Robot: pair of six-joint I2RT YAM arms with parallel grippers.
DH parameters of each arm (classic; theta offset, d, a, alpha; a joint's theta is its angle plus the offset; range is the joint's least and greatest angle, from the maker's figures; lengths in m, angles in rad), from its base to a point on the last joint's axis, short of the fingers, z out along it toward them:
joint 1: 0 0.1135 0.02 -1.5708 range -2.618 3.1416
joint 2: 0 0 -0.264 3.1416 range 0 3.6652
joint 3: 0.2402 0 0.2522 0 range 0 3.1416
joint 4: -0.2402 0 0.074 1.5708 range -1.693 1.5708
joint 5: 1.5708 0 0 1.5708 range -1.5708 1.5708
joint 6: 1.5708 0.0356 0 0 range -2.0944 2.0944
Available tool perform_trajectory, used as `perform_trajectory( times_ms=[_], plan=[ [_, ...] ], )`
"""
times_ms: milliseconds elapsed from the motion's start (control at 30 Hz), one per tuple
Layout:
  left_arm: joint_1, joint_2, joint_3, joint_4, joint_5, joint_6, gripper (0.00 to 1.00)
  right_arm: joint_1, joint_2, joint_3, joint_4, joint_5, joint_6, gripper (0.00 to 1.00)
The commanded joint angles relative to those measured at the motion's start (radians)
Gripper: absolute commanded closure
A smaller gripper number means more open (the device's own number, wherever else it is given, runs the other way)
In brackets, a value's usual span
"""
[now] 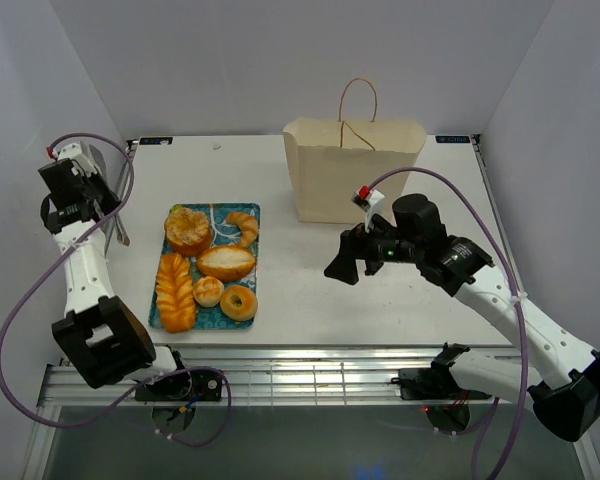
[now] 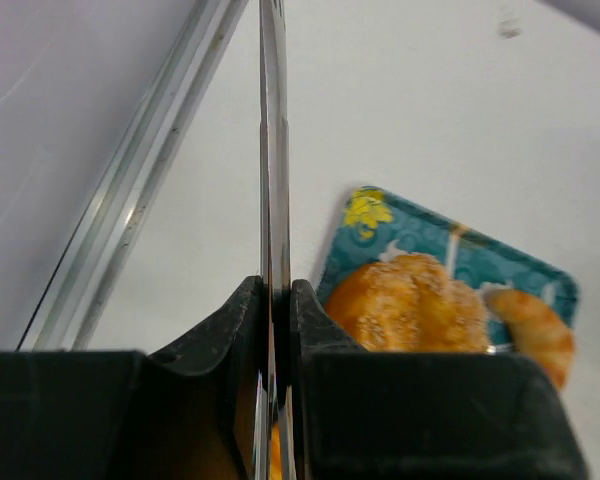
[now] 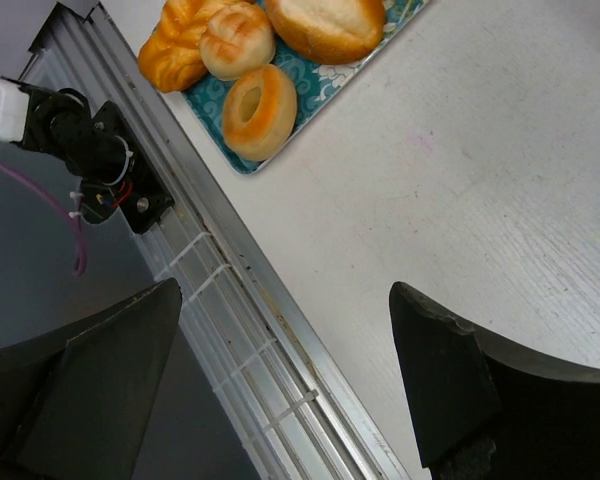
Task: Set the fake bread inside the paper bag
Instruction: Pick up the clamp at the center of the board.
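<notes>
The fake bread lies on a teal tray [image 1: 217,318]: round pastry [image 1: 188,230], croissant [image 1: 245,228], oval roll [image 1: 226,263], braided loaf [image 1: 175,292], small bun [image 1: 208,291], ring bagel [image 1: 239,302]. The paper bag [image 1: 350,180] stands upright at the back. Left of the tray, my left gripper [image 1: 113,212] is shut on thin metal tongs [image 2: 272,150], their blades pressed together between the jaws of the gripper [image 2: 272,292]. The pastry [image 2: 410,305] shows just beyond. My right gripper [image 1: 345,262] hovers open and empty right of the tray; the right wrist view shows this gripper [image 3: 290,380] and the bagel [image 3: 260,110].
An aluminium rail [image 3: 250,300] runs along the table's near edge, with cables and a mount [image 3: 90,150] below it. Another rail [image 2: 130,210] borders the left side. White walls enclose the table on the left, back and right.
</notes>
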Motion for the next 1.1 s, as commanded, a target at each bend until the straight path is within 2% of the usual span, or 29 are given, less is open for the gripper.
perform_trajectory(
  times_ms=[0,133,267,333,367,433,567,667,733,933,1067],
  plan=[
    [-0.012,-0.124,-0.010,-0.061,0.122,-0.114,1.00,-0.029,0.022,0.081,0.025,0.053,0.001,0.10],
    [-0.043,-0.181,-0.030,-0.083,0.253,-0.131,1.00,-0.081,0.077,0.162,-0.009,0.088,0.014,0.10],
    [-0.081,-0.262,-0.045,-0.066,0.348,-0.159,1.00,-0.133,0.149,0.254,-0.046,0.235,0.064,0.10],
    [-0.130,-0.285,-0.059,-0.042,0.372,-0.180,1.00,-0.165,0.176,0.333,-0.054,0.301,0.086,0.10],
    [-0.143,-0.302,-0.069,-0.023,0.392,-0.205,1.00,-0.179,0.216,0.373,-0.090,0.381,0.113,0.10],
    [-0.169,-0.307,-0.077,-0.008,0.425,-0.232,1.00,-0.247,0.271,0.517,-0.141,0.406,0.115,0.10],
    [-0.195,-0.269,-0.067,-0.044,0.405,-0.352,1.00,-0.382,0.463,0.790,-0.305,0.403,0.106,0.10],
    [-0.198,-0.217,-0.028,-0.104,0.408,-0.394,1.00,-0.403,0.525,0.947,-0.357,0.318,0.019,0.10],
    [-0.199,-0.248,-0.049,-0.068,0.420,-0.398,1.00,-0.403,0.539,1.017,-0.359,0.309,-0.046,0.10],
    [-0.202,-0.316,-0.082,0.011,0.518,-0.400,1.00,-0.403,0.621,1.134,-0.350,0.270,-0.192,0.08],
    [-0.202,-0.330,-0.083,0.049,0.561,-0.409,1.00,-0.403,0.586,1.009,-0.266,0.120,-0.224,0.04]
  ],
)
